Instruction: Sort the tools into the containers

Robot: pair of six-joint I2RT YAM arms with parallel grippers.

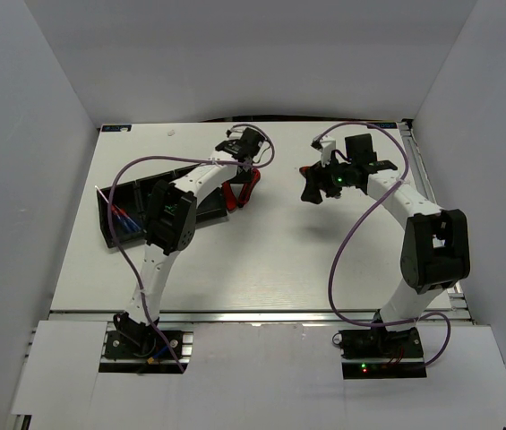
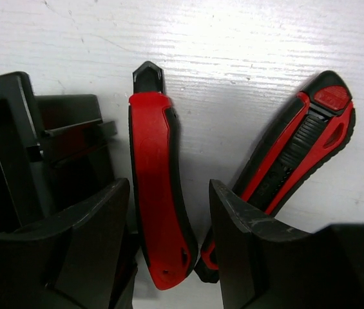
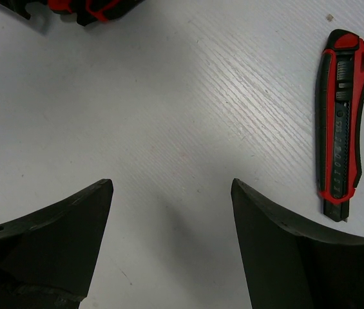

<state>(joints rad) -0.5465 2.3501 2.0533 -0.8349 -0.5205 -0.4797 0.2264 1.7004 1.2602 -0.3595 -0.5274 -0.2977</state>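
**Both grippers open, 3 cutters loose on the table**

- Table: white, wood-grained top, grey walls on 3 sides.
- Tray: black, on the left half of the table, lying at a slant. The left arm crosses over its middle. The left wrist view shows one corner of it just beside the gripper's left finger.
- Right arm: arches up from its base and bends back toward the table centre, wrist low over bare tabletop.
- Left gripper: released, jaws part open and holding nothing. It sits low over the table at the tray's right end, with 1 finger on each side of cutter A.
- Right gripper: released as well, jaws wide apart with only bare table between them.
- Cutter A: red and black, flat on the table just beside the tray, its black nose pointing away from the wrist.
- Cutter B: same type, slider side up, just right of cutter A and angled away from it. The near ends converge; I cannot tell whether they touch.
- Cutter C: same type, alone on the table just behind the right gripper's fingers.
- Blue-handled screwdrivers: thin, inside the tray's left end. I cannot tell the count from above.
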